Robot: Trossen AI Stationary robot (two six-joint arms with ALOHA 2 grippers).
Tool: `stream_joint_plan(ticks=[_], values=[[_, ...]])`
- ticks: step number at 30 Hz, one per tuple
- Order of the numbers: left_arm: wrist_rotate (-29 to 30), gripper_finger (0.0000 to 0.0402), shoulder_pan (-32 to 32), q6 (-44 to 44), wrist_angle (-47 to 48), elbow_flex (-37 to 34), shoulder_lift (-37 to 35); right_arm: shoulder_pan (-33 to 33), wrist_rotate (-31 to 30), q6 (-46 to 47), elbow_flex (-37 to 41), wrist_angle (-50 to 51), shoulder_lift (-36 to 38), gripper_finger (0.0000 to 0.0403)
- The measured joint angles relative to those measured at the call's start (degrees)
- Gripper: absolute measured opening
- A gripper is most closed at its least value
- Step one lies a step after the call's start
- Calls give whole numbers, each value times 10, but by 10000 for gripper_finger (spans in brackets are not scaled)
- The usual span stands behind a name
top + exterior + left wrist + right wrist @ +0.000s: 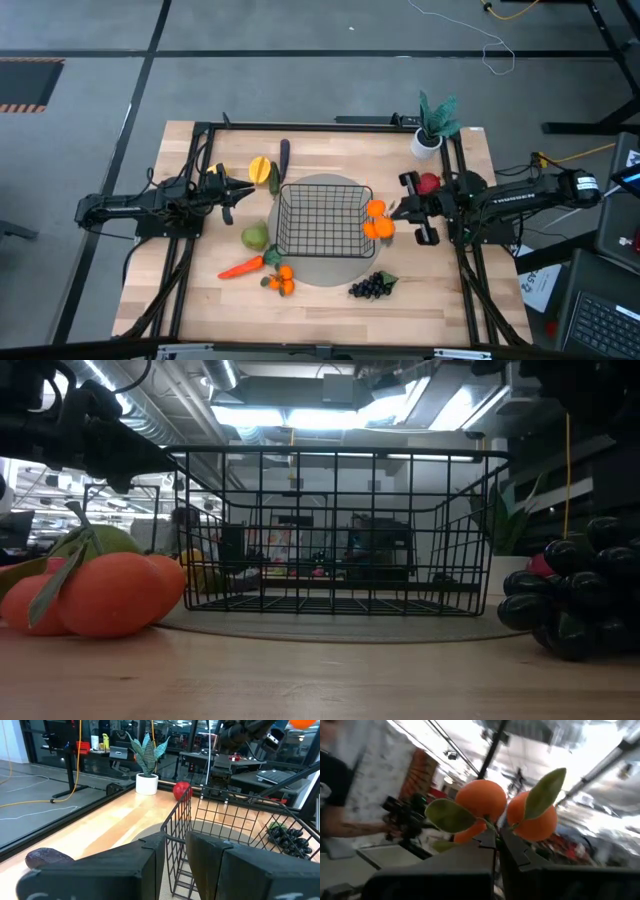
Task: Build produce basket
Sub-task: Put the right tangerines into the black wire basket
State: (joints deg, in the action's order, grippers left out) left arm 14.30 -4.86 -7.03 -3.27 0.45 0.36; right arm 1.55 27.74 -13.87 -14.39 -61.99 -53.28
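The black wire basket [320,220] stands on a grey round mat in the middle of the table. My right gripper [393,215] is at the basket's right rim, shut on a leafy cluster of oranges [377,220], which also shows in the right wrist view [485,800]. My left gripper [238,198] hangs left of the basket, its fingers a narrow gap apart, empty. On the table lie a pear [255,237], a carrot [240,267], a second orange cluster [282,278], grapes [370,287], a red apple [428,183], a yellow piece [260,168] and an eggplant [284,155]. My right gripper pinches the orange cluster between its two fingers at the stem [495,829], where the leaves meet between two oranges. The fingers come from the table's right side. The cluster is lifted clear of the table, beside the basket's right rim, with the oranges past the fingertips.
A teal potted plant [432,125] stands at the far right corner. Black frame rails run along the table's left and right sides. A person's arm [340,820] shows in the room beyond the table.
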Motion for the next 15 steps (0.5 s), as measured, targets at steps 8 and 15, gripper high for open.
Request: stream_joint_plan(ticks=[8, 15], values=[[0, 69, 0, 0, 0, 0, 0, -4, -274, 108, 0, -29, -59, 0], [0, 69, 0, 0, 0, 0, 0, -7, -314, 168, 0, -50, -82, 0]])
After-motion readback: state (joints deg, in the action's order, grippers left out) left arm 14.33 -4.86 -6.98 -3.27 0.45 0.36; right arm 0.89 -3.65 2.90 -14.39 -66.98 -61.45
